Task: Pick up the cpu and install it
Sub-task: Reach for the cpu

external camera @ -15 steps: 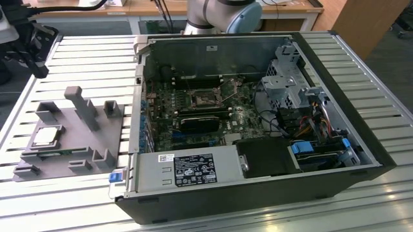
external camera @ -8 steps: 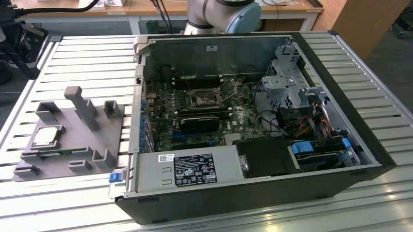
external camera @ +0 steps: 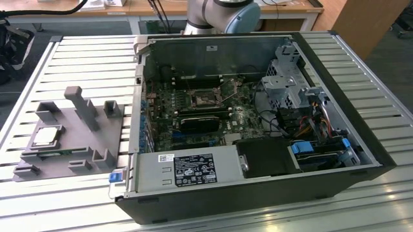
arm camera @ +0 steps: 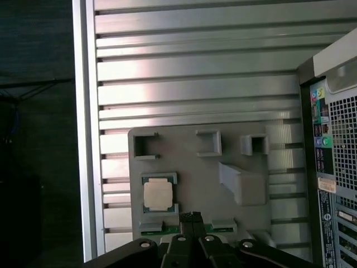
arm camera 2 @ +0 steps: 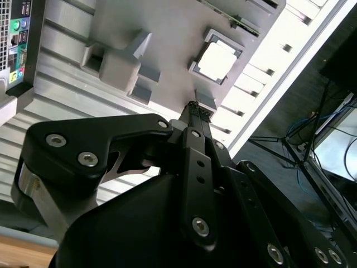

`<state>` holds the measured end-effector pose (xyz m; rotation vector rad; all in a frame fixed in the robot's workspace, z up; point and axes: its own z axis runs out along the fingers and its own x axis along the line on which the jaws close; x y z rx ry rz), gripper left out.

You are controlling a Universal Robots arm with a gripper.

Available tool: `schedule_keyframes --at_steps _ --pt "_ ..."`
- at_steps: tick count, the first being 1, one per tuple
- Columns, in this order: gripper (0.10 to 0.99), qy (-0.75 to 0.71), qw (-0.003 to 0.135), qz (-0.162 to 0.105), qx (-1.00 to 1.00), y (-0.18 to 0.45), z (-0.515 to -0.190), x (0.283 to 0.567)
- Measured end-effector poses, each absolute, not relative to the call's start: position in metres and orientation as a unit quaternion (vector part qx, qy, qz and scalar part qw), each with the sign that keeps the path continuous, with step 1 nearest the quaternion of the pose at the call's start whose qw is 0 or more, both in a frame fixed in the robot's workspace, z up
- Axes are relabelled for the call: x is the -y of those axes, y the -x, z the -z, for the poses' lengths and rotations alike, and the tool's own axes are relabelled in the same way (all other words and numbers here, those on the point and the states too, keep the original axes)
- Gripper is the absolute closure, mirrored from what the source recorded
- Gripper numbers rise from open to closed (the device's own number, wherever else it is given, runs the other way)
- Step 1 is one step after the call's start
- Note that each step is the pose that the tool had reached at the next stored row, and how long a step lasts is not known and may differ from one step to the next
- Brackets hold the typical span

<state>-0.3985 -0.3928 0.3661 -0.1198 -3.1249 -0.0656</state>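
The cpu [external camera: 47, 137] is a small square chip with a shiny silver top. It lies flat in a pocket of the grey holder plate [external camera: 77, 145] at the exterior view's left. In both wrist views it shows as a pale square [arm camera 2: 217, 58] [arm camera: 158, 195] on that plate. My gripper [arm camera 2: 193, 109] [arm camera: 191, 216] hangs high above the plate, a little to one side of the chip. Its two black fingers are pressed together with nothing between them. The open computer case [external camera: 258, 111] holds the motherboard, with the square socket [external camera: 201, 99] near its middle.
The holder plate carries raised grey posts [external camera: 84, 108] and blocks around the chip. A grey power supply box [external camera: 187, 169] and a black block [external camera: 200, 122] sit inside the case. The slatted metal table [arm camera: 195, 67] ends close beside the plate, with dark floor beyond the edge.
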Motion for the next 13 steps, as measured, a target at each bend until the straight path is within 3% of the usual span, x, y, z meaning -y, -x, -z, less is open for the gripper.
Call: schedule_keyframes --at_steps 13 --pt "0.980 0.038 0.010 0.021 0.999 0.428 -0.363 0.393"
